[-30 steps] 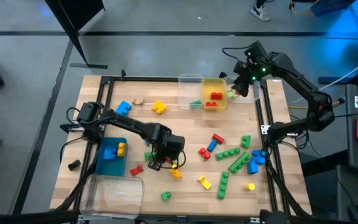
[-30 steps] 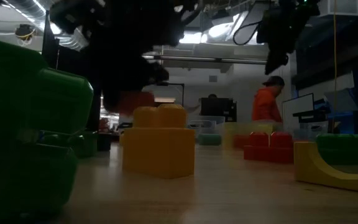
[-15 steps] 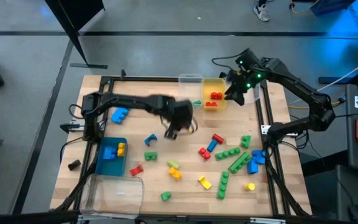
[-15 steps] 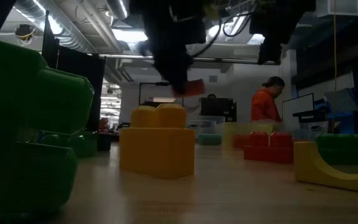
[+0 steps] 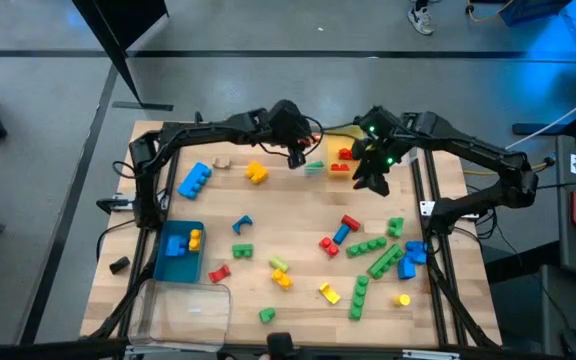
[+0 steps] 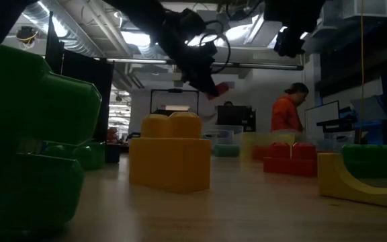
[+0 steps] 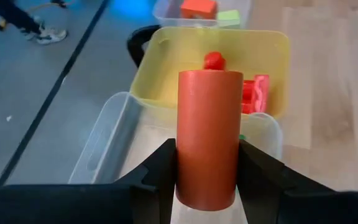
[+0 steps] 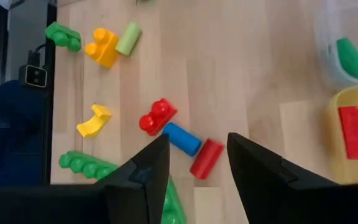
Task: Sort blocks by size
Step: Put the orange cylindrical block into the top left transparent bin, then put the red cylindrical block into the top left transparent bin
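A red cylinder block [image 7: 209, 140] is clamped between the left gripper [image 5: 295, 152]'s jaws at the table's far edge, its long axis pointing at the yellow bin [image 7: 159, 56] just ahead. The right gripper [image 5: 373, 172], nearby, is held open and empty.

We see three bins [image 5: 340, 150] side by side at the table's [image 5: 298, 215] far edge, some blocks [image 5: 344, 161] inside them. Two more bins [image 5: 180, 252] sit near the left edge. Loose blocks [image 5: 368, 250] lie scattered across the middle and right.
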Controlling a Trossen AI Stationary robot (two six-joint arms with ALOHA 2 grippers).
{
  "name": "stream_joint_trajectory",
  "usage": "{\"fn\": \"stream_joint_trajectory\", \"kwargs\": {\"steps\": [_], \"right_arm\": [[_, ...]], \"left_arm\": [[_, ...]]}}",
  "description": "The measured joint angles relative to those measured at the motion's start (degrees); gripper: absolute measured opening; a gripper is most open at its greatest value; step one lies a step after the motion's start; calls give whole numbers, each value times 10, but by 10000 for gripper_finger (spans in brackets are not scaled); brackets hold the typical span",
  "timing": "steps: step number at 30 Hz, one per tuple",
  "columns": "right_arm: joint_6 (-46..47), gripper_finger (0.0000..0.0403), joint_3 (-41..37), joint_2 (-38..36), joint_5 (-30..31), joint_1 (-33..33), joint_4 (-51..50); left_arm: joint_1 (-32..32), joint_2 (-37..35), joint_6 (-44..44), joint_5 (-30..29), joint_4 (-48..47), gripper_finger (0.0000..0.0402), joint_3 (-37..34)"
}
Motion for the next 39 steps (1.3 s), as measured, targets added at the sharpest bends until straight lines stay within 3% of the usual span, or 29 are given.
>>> {"fn": "stream_joint_trajectory", "kwargs": {"steps": [6,14,18,30,39], "right_arm": [[81,163,0,0,26,51,-19],[146,163,0,0,51,108,-45],[189,163,-8,0,73,134,-39],[281,163,-103,7,172,148,-28],[281,163,-195,40,171,148,66]], "left_arm": [[12,4,-16,-1,44,129,-25],[14,17,-56,-2,46,208,-25],[14,17,-52,-3,39,226,-24],[1,-4,-4,16,-35,209,-24],[-21,-11,5,16,-103,203,-24]]}}
